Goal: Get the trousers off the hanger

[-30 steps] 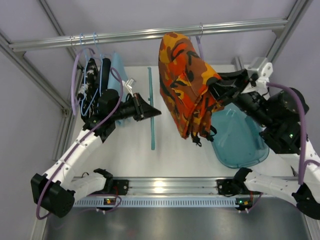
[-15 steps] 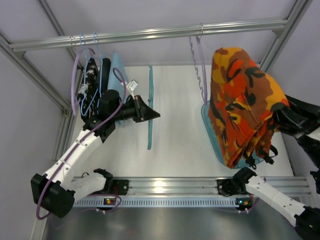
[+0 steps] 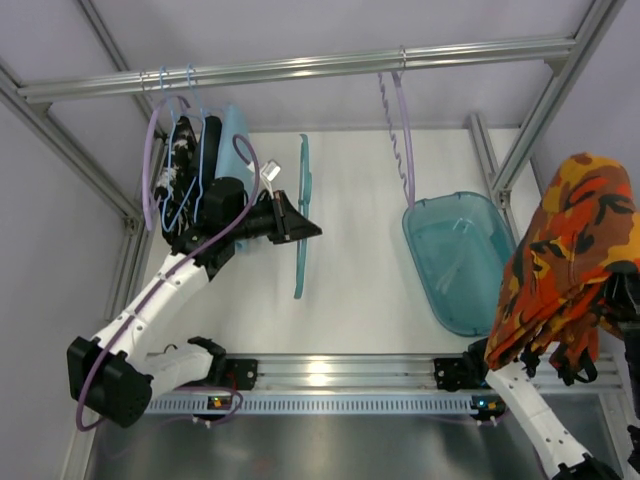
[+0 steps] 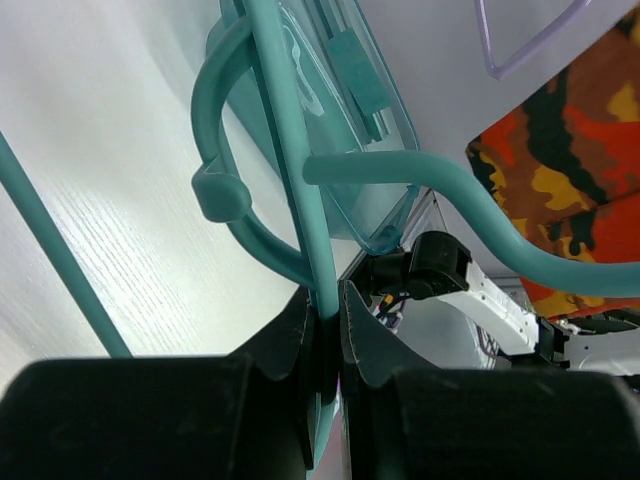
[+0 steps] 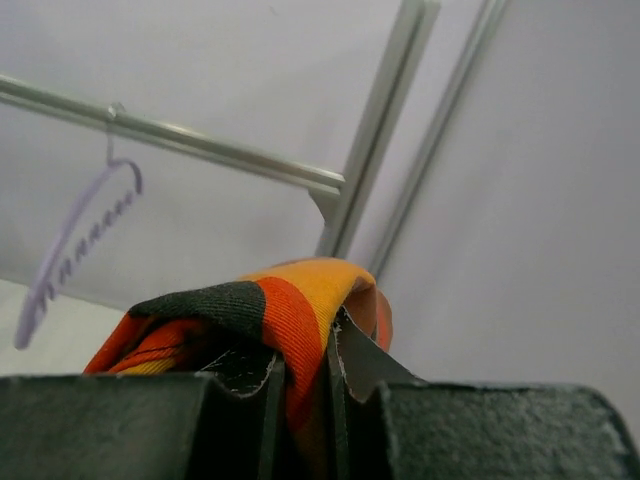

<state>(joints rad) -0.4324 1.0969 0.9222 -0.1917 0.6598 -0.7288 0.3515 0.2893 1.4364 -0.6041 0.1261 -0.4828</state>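
Rail (image 3: 300,68): ran across the top of the overhead view, from the left frame post to the right one
Garments (image 3: 185,150): black, hung bunched at the rail's left end among pale wire hangers (image 3: 165,80)
Cloth (image 3: 238,135): light blue, just right of the garments
Left gripper (image 3: 303,229): reached rightward from beside the garments; the wrist view showed its jaws pinched shut on a thin teal bar of the hanger
Hanger (image 3: 303,180): teal, seen edge-on from above as a narrow strip over the table (image 3: 350,220), left of centre; its hook curled up ahead of the fingers in the wrist view (image 4: 290,150); off the rail and well apart from the trousers
Lilac hanger (image 3: 400,140): hung from the rail right of the middle, above the tub's far end
Tub (image 3: 455,260): clear teal, on the right part of the table
Trousers (image 3: 565,260): orange, red and brown print, in a hanging bunch at the far right, beyond the tub and past the frame post
Right gripper (image 5: 300,375): hidden under the cloth from above; its own camera showed both fingers clamped on a fold of the trousers
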